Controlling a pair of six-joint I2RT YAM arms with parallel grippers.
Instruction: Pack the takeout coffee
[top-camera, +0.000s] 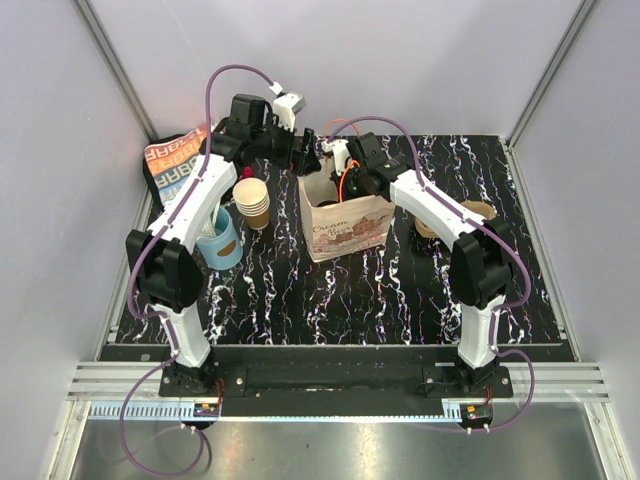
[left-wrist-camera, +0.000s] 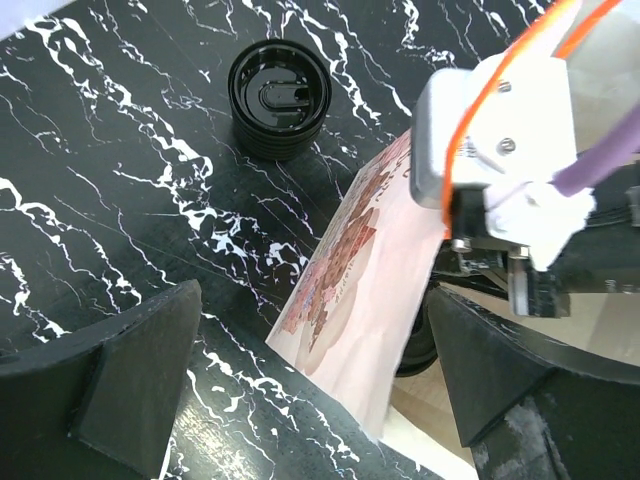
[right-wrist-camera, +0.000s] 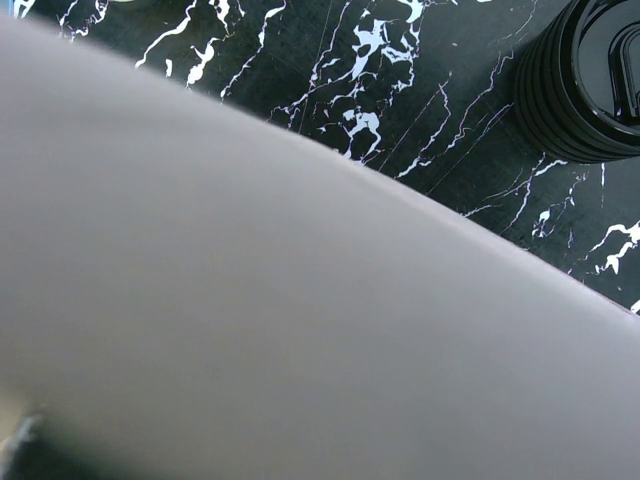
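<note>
The white paper bag (top-camera: 347, 226) with a pink and brown print stands open mid-table. My left gripper (left-wrist-camera: 318, 392) is open. Its fingers (left-wrist-camera: 130, 380) straddle the bag's back wall (left-wrist-camera: 390, 290), one outside and one inside. In the top view it sits at the bag's back left corner (top-camera: 305, 153). My right gripper (top-camera: 344, 176) reaches down into the bag's mouth, and its fingertips are hidden. A dark round shape (left-wrist-camera: 418, 348) lies inside the bag below it; I cannot tell whether it is the takeout coffee's lid. The right wrist view is filled by the blurred bag wall (right-wrist-camera: 250, 300).
A stack of black lids (left-wrist-camera: 279, 97) stands behind the bag and also shows in the right wrist view (right-wrist-camera: 600, 80). Lidless brown cups (top-camera: 252, 203) and a blue cup (top-camera: 221, 241) stand left of the bag. A kraft cup tray (top-camera: 470, 214) lies at the right.
</note>
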